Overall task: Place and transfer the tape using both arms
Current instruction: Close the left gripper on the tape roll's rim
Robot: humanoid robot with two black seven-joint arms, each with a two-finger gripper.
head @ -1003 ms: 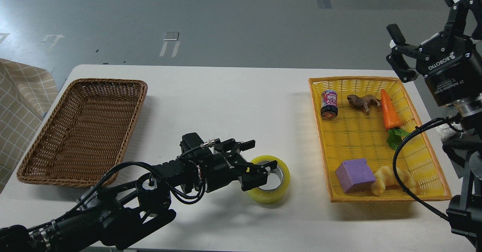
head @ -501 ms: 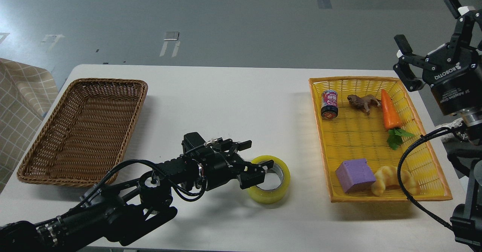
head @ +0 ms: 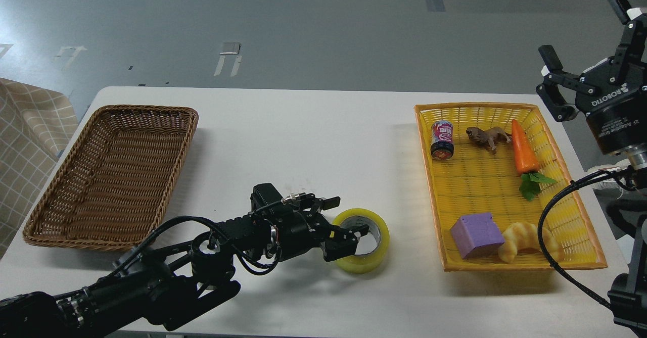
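Observation:
The tape (head: 378, 241), a yellow translucent roll with a grey core, lies flat on the white table (head: 313, 136) near the front middle. My left gripper (head: 349, 218) is open and low over the roll's left side. One finger (head: 354, 235) reaches into the core and the other (head: 331, 202) sits outside the rim, so the jaws straddle the roll's left wall. My right gripper (head: 586, 32) is open and empty, held high at the right edge, above and beyond the yellow basket.
A brown wicker basket (head: 108, 176) stands empty at the left. A yellow basket (head: 510, 186) at the right holds a small can (head: 442, 139), a toy animal (head: 488, 137), a carrot (head: 523, 148), a purple cube (head: 476, 234) and a croissant (head: 525, 241).
My left gripper has sunk lower onto the tape's left wall; the tape has not moved. My right gripper has drawn away to the right and a little down.

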